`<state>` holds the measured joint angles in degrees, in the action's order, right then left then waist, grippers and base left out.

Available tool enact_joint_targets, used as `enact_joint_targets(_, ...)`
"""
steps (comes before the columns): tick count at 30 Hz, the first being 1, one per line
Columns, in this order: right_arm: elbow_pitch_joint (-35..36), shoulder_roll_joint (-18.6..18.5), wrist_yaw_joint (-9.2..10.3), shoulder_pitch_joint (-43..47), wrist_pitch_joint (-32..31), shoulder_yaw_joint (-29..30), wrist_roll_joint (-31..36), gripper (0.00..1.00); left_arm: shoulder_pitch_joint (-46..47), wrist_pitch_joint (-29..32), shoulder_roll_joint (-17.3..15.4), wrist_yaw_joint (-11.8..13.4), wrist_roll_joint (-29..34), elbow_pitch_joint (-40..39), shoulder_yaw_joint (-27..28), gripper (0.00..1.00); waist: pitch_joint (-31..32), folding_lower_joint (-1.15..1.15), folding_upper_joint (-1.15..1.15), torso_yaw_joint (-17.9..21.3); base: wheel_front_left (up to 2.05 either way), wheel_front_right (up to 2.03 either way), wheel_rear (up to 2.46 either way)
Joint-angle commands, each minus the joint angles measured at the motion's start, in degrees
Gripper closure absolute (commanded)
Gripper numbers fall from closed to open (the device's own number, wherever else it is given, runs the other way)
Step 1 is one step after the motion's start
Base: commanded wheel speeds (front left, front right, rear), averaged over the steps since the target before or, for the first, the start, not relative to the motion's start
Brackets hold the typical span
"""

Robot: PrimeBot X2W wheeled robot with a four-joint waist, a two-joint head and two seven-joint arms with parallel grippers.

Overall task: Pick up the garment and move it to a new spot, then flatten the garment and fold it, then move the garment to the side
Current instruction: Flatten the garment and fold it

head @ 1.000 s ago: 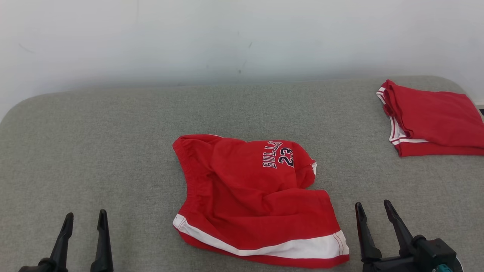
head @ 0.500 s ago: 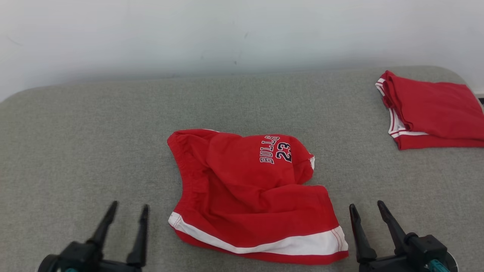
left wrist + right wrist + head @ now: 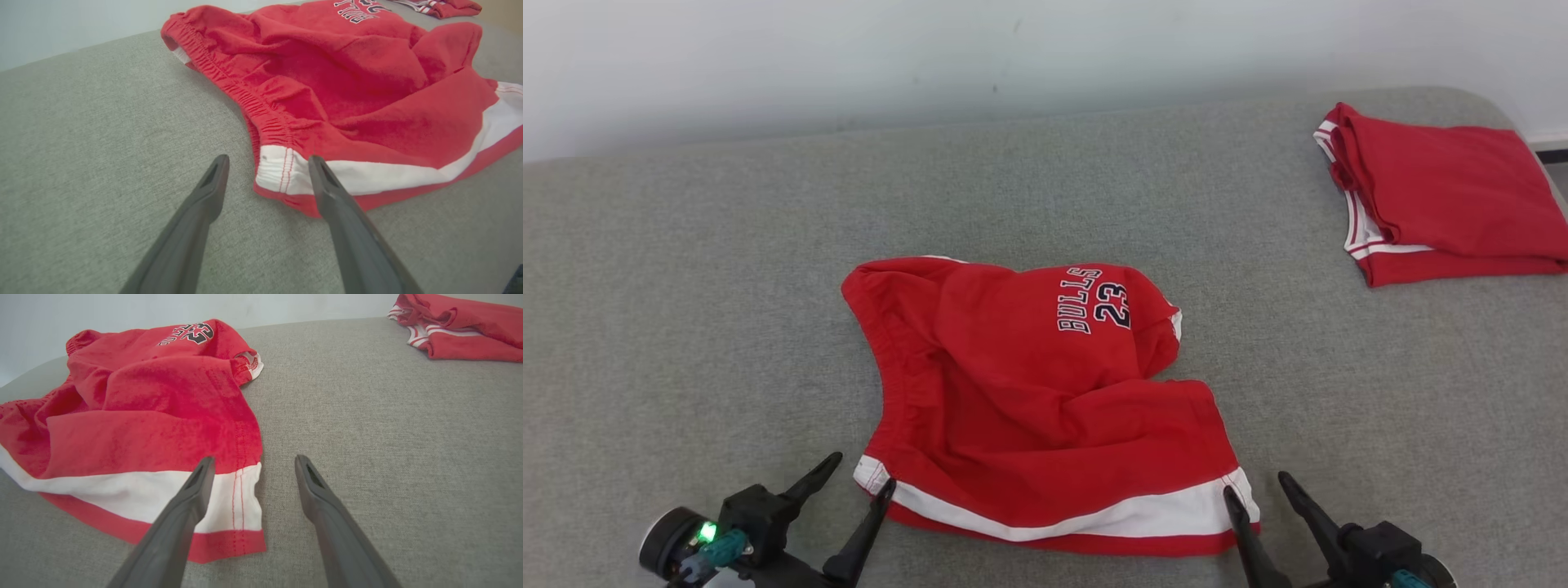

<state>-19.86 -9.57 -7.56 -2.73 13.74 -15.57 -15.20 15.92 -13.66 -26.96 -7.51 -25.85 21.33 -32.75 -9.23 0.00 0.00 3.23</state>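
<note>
Between left pincer (image 3: 863,470) and right pincer (image 3: 1254,483), both spread wide, lies the garment (image 3: 1029,408).

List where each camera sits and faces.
Head: on the head, facing forward and down at red shorts on a grey cushion; left gripper and right gripper at bottom.
Left wrist: on left arm, low, facing the shorts' near left corner; its own fingers.
Right wrist: on right arm, low, facing the near right corner; its own fingers.
All share the shorts and a folded red garment.
</note>
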Motion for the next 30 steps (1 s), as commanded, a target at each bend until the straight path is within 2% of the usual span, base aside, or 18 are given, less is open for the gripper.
enact_joint_targets(1, -0.12, -0.39, 0.18, -0.6, 0.11, -0.19, -0.54, 0.0, 0.88, -0.04, -0.43, 0.11, -0.86, 0.16, -0.64, 0.0, -0.43, 0.0, 0.0, 0.33, 0.0, 0.0, 0.0)
enact_joint_targets(6, -1.59, -0.73, 0.18, -1.31, -0.01, -2.63, -2.17, 0.0, 5.07, 0.61, -2.9, 0.11, -5.27, 2.33, -7.4, 0.0, -0.97, 0.0, 0.0, 0.44, 0.0, 0.0, 0.0)
enact_joint_targets(13, -5.0, -1.21, 0.18, -3.93, -0.16, -6.62, -4.48, 0.0, 9.65, 1.07, -4.43, 0.1, -12.04, 6.04, -14.95, 0.0, -1.19, 0.0, 0.0, 0.94, 0.0, 0.0, 0.0)
enact_joint_targets(14, -5.44, -1.21, 0.18, -4.29, -0.12, -7.16, -4.89, 0.03, 10.05, 0.97, -4.54, 0.11, -12.94, 6.44, -15.67, 0.0, -1.19, 0.0, 0.0, 1.0, 0.0, 0.0, 0.0)
enact_joint_targets(15, -5.97, -1.26, 0.18, -4.61, -0.08, -7.66, -5.3, 0.52, 10.37, 0.88, -4.61, 0.11, -13.99, 6.65, -16.47, 0.41, -1.2, 0.0, 0.0, 1.04, 0.0, 0.0, 0.0)
enact_joint_targets(16, -6.47, -1.4, 0.18, -4.98, -0.03, -8.12, -5.61, 0.9, 10.74, 0.71, -4.77, 0.11, -14.77, 6.8, -16.97, 0.8, -1.2, 0.0, 0.0, 1.06, 0.0, 0.0, 0.0)
enact_joint_targets(17, -6.67, -1.54, 0.18, -5.45, 0.11, -8.62, -5.84, 1.0, 10.9, 0.36, -4.99, 0.11, -15.18, 6.92, -17.52, 1.0, -1.22, 0.0, 0.0, 1.07, 0.0, 0.0, 0.0)
enact_joint_targets(21, -7.01, -1.79, 0.18, -6.3, 1.03, -9.13, -6.54, 1.0, 10.12, -0.97, -5.33, 0.11, -16.2, 5.96, -17.59, 1.0, -1.19, 0.0, 0.0, 1.1, 0.0, 0.0, 0.0)
enact_joint_targets(30, 0.23, -2.47, 0.18, -6.54, 1.49, -6.81, -5.61, 1.0, 5.66, -1.54, -4.38, 1.79, -14.3, -4.96, -8.55, 1.0, -1.09, 0.0, 0.0, -0.51, 0.0, 0.0, 0.0)
